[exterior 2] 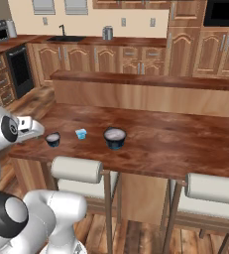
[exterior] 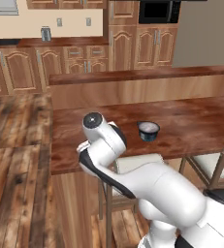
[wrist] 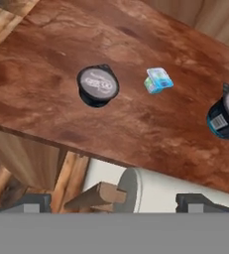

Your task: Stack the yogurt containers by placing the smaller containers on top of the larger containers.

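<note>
Sitting apart in a row on the wooden counter are the small dark cup, tiny blue cup and big tub. The gripper hangs above, fingers wide apart, holding nothing.

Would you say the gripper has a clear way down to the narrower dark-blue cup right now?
Probably yes. The gripper is open and hovers off the counter's near edge, and the narrower dark-blue cup stands alone, apart from the pale-blue cup and nothing over it.

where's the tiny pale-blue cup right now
In the right base view the tiny pale-blue cup sits on the counter, between the narrower dark-blue cup and the wide dark-blue tub.
</note>
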Robot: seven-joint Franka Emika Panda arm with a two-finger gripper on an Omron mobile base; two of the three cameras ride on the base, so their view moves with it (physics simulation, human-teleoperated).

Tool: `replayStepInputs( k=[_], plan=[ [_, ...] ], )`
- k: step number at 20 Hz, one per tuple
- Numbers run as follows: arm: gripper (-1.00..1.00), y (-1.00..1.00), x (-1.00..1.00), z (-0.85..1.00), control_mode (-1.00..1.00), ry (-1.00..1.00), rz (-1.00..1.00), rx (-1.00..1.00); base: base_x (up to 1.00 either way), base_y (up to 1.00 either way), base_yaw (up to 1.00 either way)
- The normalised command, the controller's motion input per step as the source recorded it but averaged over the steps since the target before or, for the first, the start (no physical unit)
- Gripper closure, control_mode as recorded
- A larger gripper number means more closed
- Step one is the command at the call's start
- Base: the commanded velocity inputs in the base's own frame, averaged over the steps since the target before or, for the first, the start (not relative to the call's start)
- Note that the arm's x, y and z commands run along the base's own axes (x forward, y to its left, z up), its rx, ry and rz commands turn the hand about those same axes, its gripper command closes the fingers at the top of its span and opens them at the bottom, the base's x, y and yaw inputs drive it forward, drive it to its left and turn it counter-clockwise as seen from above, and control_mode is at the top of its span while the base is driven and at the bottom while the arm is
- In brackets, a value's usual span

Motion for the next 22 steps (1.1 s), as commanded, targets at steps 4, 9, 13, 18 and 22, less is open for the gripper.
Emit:
replayStepInputs(
  k=[4,9,13,18,22],
  plan=[
    [-1.0,0.0,0.28,0.0,-1.0,0.04,0.0,-0.01,0.0,0.0,0.0],
    [-1.0,0.0,0.07,0.0,-1.0,0.11,0.05,-0.06,0.0,0.0,0.0],
    [-1.0,0.0,0.0,0.0,-1.0,0.13,0.11,-0.12,0.0,0.0,0.0],
    [-1.0,0.0,0.01,-0.01,-1.0,0.05,0.15,-0.15,0.0,0.0,0.0],
    [-1.0,0.0,0.03,-0.1,-1.0,0.0,0.16,-0.11,0.0,0.0,0.0]
  ],
)
